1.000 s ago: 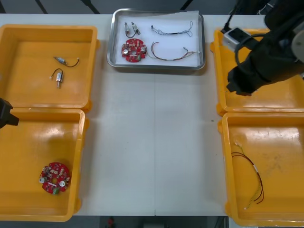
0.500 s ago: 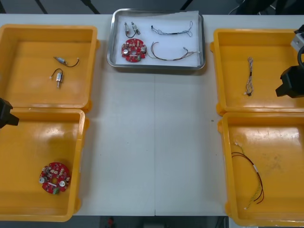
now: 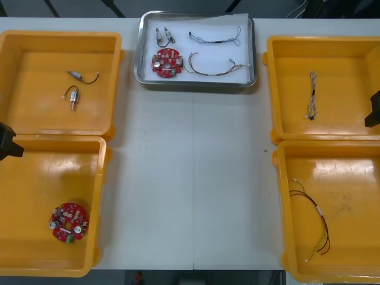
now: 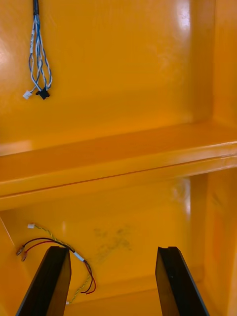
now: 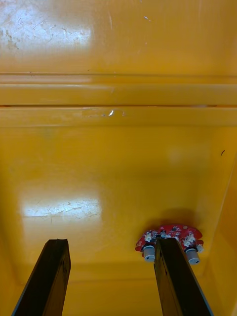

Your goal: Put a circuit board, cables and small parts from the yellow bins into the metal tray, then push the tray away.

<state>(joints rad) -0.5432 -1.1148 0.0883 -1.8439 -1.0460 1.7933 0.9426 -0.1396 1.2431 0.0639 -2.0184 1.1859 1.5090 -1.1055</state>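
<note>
Right wrist view: the right pincer [image 4: 112,252] stands apart, empty, over the right bins [image 4: 123,148]; the left pincer [image 5: 111,244] likewise, near a board [image 5: 173,231]. The loaded tray [image 3: 196,85] sits at the far edge of the desk [image 3: 190,178]; a hard push could tip it off.

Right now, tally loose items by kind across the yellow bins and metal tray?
round red circuit boards: 2
thin wire cables: 4
small metal parts: 4
total: 10
</note>
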